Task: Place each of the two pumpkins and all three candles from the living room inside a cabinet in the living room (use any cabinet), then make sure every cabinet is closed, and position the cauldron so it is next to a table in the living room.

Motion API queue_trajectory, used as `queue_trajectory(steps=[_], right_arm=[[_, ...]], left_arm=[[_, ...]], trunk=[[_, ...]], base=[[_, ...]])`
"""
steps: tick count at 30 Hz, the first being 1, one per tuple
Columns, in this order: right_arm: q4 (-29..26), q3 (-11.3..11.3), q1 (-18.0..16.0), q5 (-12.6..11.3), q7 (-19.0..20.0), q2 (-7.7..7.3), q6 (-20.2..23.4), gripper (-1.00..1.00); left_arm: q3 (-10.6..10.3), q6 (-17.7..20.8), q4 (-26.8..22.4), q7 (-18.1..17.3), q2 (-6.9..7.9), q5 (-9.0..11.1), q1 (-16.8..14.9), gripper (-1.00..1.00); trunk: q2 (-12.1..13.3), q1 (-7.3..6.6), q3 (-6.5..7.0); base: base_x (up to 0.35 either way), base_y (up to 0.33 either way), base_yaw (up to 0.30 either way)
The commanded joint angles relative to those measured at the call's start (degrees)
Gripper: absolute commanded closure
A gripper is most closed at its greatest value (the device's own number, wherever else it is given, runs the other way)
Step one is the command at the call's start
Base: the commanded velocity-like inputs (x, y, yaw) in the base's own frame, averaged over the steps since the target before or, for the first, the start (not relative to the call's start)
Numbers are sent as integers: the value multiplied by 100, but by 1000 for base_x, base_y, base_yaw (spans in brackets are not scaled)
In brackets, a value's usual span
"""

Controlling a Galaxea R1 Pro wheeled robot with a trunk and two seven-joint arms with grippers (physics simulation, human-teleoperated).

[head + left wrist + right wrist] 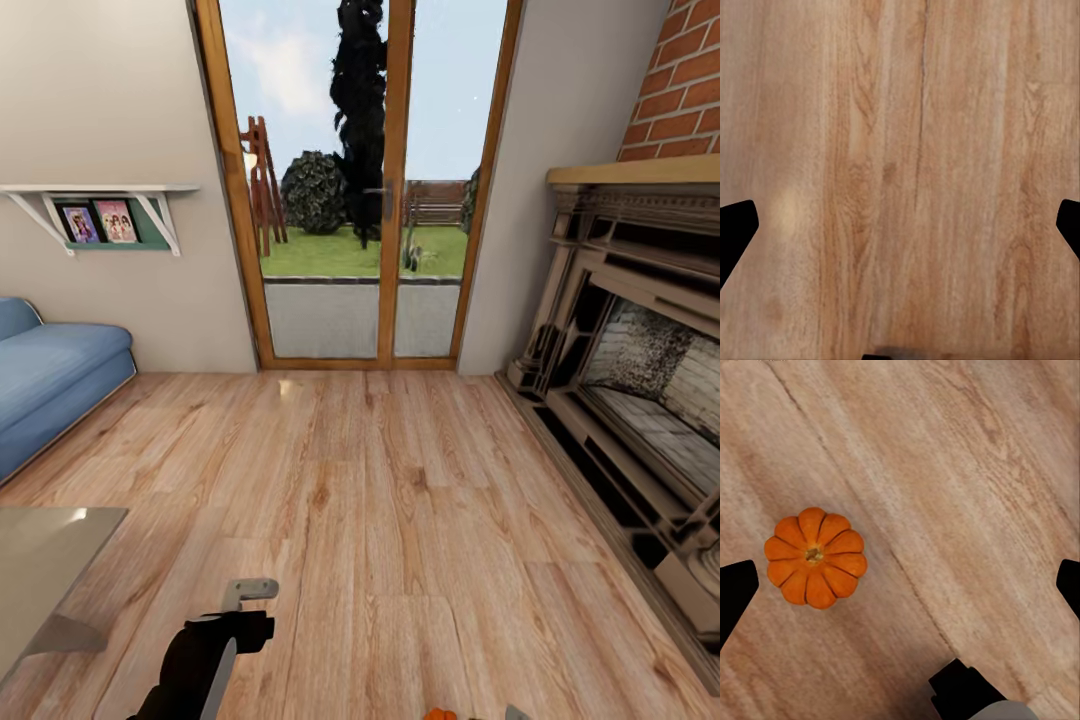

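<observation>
Where the sofa point(50, 375) meets the left wall, a glass table point(40, 570) stands nearer. Left gripper point(900, 225) hangs over bare floor point(400, 520), fingers apart. Right gripper point(900, 585) likewise spread above a pumpkin point(815, 556): bright orange, ribbed, lying on the floor. Fireplace point(630, 400) stands right.

Ribbed orange pumpkin point(815, 557) upright on wooden floor, stem up, untouched, seen from above.
</observation>
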Motion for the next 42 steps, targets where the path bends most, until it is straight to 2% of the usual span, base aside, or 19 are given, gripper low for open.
queue_trajectory(steps=[1,15,17,21,22,23,26,30,42], right_arm=[[-5,39,-4,-65,-26,-8,-61,-100],[-20,67,-4,-70,29,-11,-935,-100],[8,65,-4,-89,406,-14,-1071,-100],[149,11,-4,-148,1760,-52,-1084,-100],[196,-2,-4,-152,1919,-61,-1083,-100],[341,-59,-4,-161,2318,-85,-1075,-100],[493,-175,-4,-166,2700,-115,-1071,-100],[536,-226,-4,-163,2815,-124,-1075,-100],[544,-245,-4,-164,2839,-142,-1076,-100]], left_arm=[[-6,24,1,7,0,-22,-3,-100],[-19,28,12,0,-1,-20,-3,-100],[-24,25,12,-5,-1,-21,-3,-100],[-23,20,12,-8,-1,-22,-3,-100],[-24,20,12,-8,-1,-22,-3,-100],[-25,19,12,-5,-1,-22,-3,-100],[-25,25,12,-1,-1,-28,-3,-100],[-26,23,12,-6,-1,-27,-3,-100],[-25,25,12,-15,6,-26,-3,-100]], trunk=[[-44,22,-24],[-606,330,-275],[-686,373,-311],[-846,461,-383],[-886,483,-401],[-926,505,-419],[-1047,571,-473],[-1207,659,-544],[-1689,923,-760]], base=[[0,0,0],[0,0,0],[0,0,0],[0,0,0],[0,0,0],[0,0,0],[0,0,0],[0,0,0],[0,0,0]])
